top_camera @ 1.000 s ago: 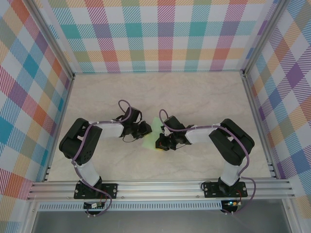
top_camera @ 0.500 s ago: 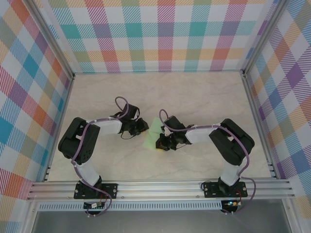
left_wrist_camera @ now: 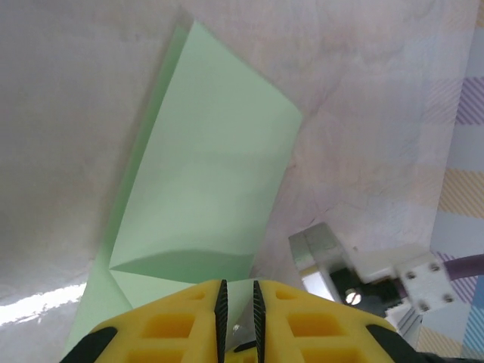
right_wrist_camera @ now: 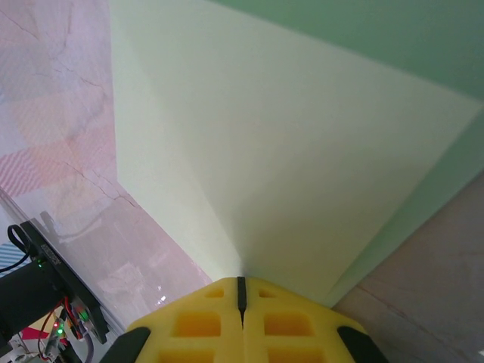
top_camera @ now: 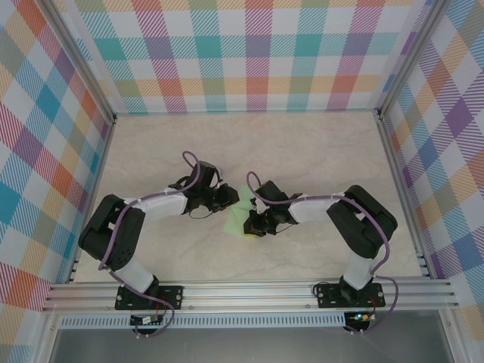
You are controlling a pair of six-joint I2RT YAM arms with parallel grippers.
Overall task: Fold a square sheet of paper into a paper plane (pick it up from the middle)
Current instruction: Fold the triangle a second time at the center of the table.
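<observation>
Your left claw (left_wrist_camera: pixel 236 289) hovers nearly closed above the partly folded pale-green paper sheet (left_wrist_camera: pixel 212 174). Your right claw (right_wrist_camera: pixel 241 283) clamps one side of it, at the middle of the desk (top_camera: pixel 318 155).

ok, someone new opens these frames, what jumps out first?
The pale-green paper, partly folded, at the middle of the table, with the right gripper on it and the left one above it. The right gripper is shut on one edge; the left gripper hovers above the paper, its fingers nearly together. Bright plaid walls ring the table.
</observation>
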